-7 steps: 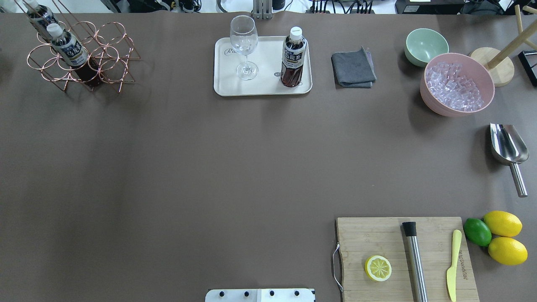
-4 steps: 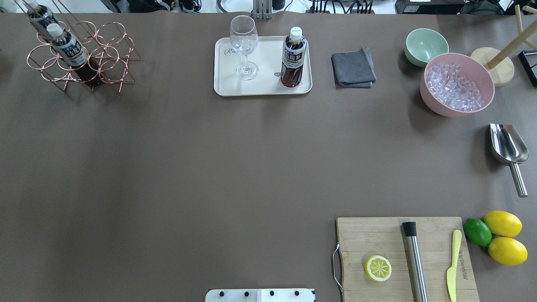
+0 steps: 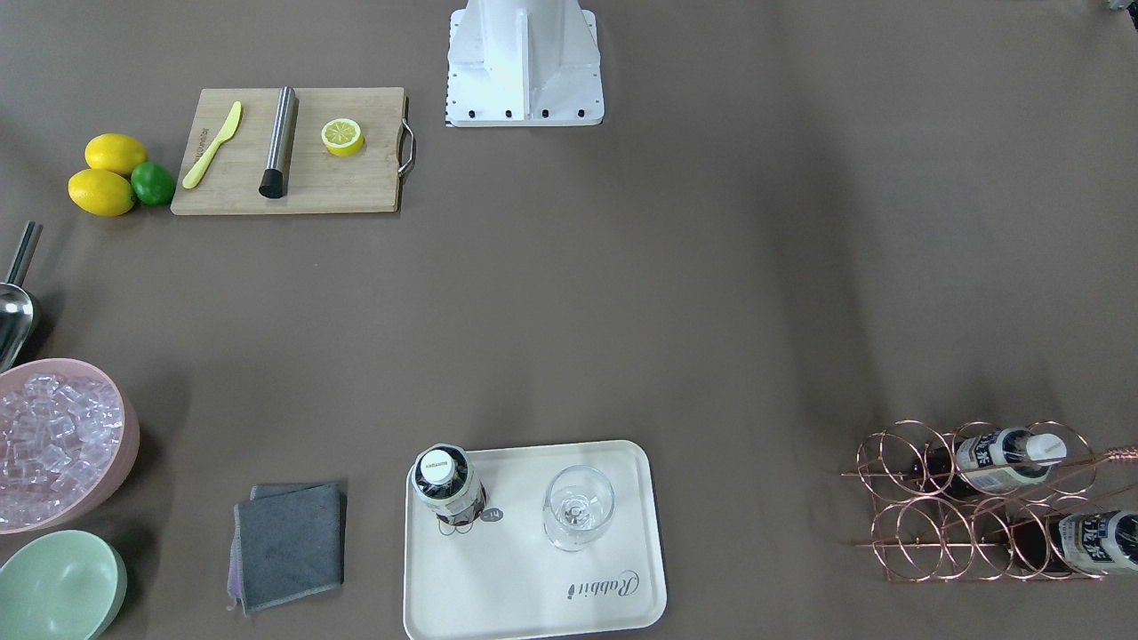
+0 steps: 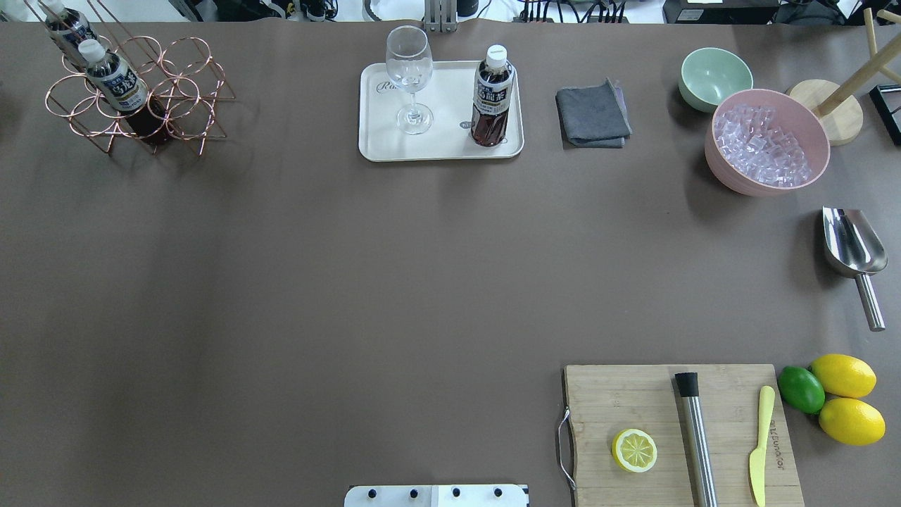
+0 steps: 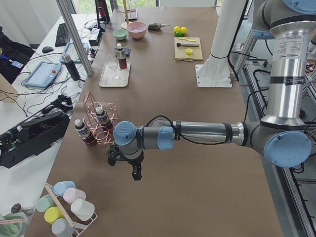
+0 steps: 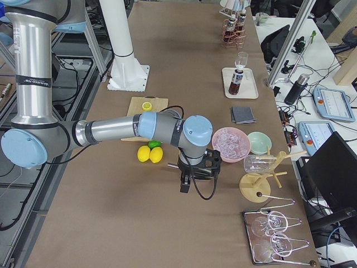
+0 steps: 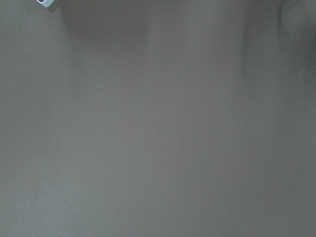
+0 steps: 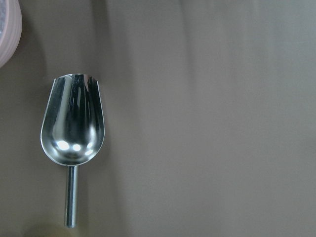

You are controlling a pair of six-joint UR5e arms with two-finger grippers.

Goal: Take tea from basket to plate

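Observation:
One tea bottle [image 4: 491, 98] stands upright on the cream plate [image 4: 450, 144], to the right of a stemmed glass [image 4: 410, 70]; from the front it shows on the plate [image 3: 524, 587] as a white cap [image 3: 442, 467]. Two more tea bottles [image 4: 116, 81] [image 4: 67, 28] lean in the copper wire basket [image 4: 176, 91] at the far left. My left gripper [image 5: 135, 173] hangs over bare table near the basket [image 5: 98, 129]. My right gripper [image 6: 186, 185] hangs near the pink bowl. I cannot tell whether either is open or shut.
A grey cloth [image 4: 593, 114], green bowl [image 4: 714, 76] and pink ice bowl [image 4: 767, 141] sit right of the plate. A metal scoop [image 4: 853, 250] lies at the right edge. The cutting board [image 4: 679, 433] holds a lemon half, muddler and knife, with lemons and a lime beside it.

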